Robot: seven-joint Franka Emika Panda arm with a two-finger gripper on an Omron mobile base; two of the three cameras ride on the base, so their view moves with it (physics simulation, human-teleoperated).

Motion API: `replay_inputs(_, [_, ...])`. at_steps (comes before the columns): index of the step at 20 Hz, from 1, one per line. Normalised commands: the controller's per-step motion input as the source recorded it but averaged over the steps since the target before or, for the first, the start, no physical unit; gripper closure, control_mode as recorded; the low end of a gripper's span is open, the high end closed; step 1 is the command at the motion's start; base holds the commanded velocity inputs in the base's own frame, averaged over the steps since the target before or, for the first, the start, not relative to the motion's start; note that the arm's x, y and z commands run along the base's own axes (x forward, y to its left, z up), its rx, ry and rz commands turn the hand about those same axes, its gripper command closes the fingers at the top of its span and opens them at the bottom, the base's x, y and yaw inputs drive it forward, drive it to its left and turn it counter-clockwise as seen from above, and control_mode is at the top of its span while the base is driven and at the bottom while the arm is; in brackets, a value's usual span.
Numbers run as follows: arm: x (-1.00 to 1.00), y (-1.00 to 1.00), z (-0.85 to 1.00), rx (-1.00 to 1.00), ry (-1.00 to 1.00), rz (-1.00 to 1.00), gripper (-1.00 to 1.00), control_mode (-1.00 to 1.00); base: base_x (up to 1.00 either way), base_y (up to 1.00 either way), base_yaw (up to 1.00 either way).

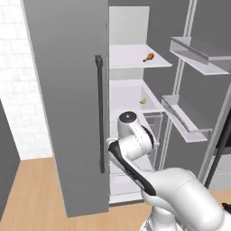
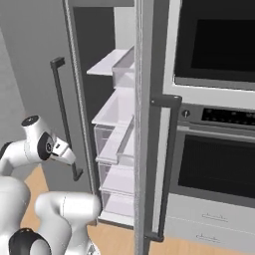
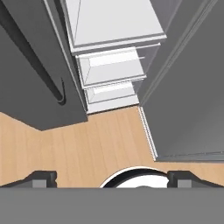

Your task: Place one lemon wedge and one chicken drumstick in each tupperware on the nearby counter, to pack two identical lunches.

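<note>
A white robot arm stood before an open refrigerator (image 1: 131,103), its gripper (image 3: 112,178) spread wide and empty, pointed down at the wooden floor (image 3: 87,144) in the hand view. To the gripper's left hung the closed grey door (image 1: 67,103) with its long dark handle (image 1: 100,113). Ahead of the gripper and well above it, a chicken drumstick (image 1: 149,57) lay on the upper white shelf (image 1: 131,61), far from the fingers (image 3: 41,178). One shelf lower, still above and beyond the gripper, sat a small yellow-green piece that appeared to be a lemon wedge (image 1: 143,101), though it was too small to make out clearly. Below that, clear drawers (image 3: 109,70) were stacked at the bottom of the compartment, nearest the gripper in the hand view. To the gripper's right, the other door (image 1: 198,90) swung open, carrying two clear bins (image 1: 185,118) on its inner side. Farther right in the right base view, a dark wall oven (image 2: 214,164) stood beside the refrigerator, with pale drawers (image 2: 209,219) beneath it.
</note>
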Motion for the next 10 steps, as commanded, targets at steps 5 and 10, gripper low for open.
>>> replay_inputs(5, [0.0,0.0,0.0,0.0,0.0,0.0,-1.0,1.0,0.07,-0.03,-0.39])
replay_inputs(10, [0.0,0.0,0.0,0.0,0.0,0.0,-1.0,1.0,0.42,0.0,-0.42])
